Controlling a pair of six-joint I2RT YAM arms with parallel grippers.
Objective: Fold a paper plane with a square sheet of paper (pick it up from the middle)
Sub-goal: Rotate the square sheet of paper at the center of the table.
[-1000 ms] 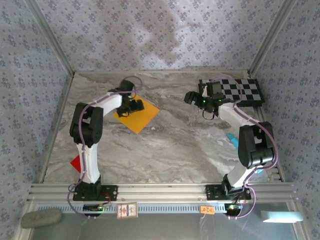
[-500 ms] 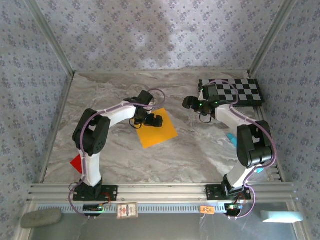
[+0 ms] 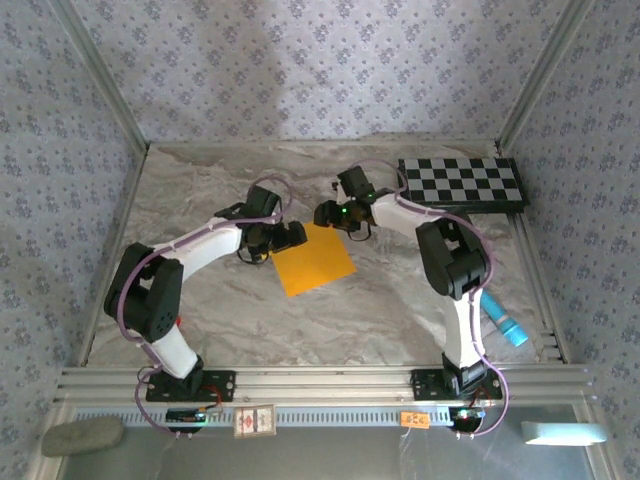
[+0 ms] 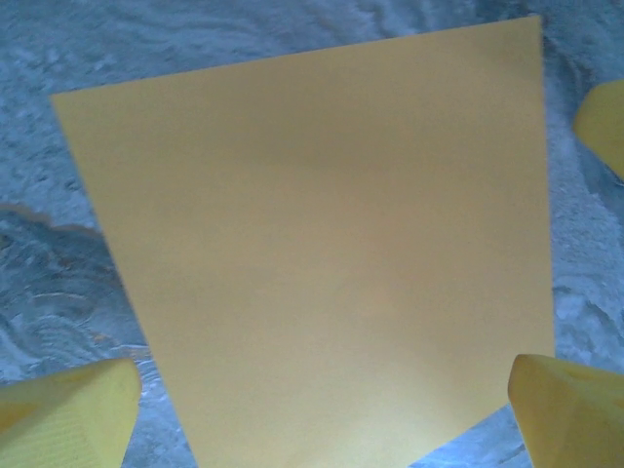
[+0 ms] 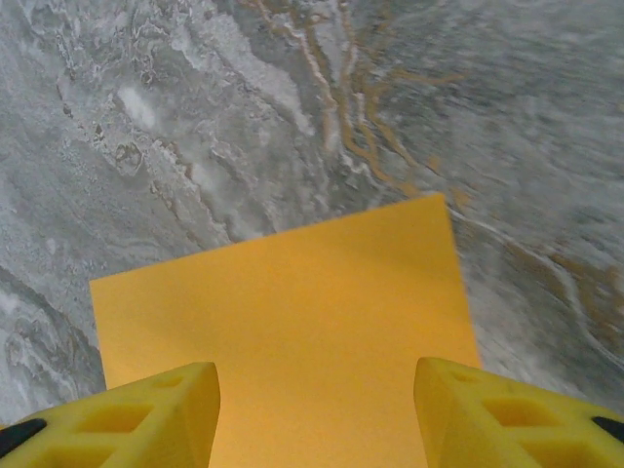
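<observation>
The square sheet of paper lies flat and unfolded on the marble table, orange-yellow and turned like a diamond. My left gripper hovers at its left edge, open, its yellow fingers wide apart with the sheet spread beneath them. My right gripper is at the sheet's far corner, open over it; its fingertips straddle the near part of the sheet without pinching it. A yellow fingertip of the right gripper shows at the sheet's edge. The paper plane is out of view.
A black-and-white checkerboard lies at the back right. A blue pen-like object rests near the right edge beside the right arm. Patterned walls close the table at the back and both sides.
The sheet was dragged from back left to the middle, then stayed. My left gripper drew back to its left edge. The right arm swung left from the checkerboard, its jaws narrowing.
</observation>
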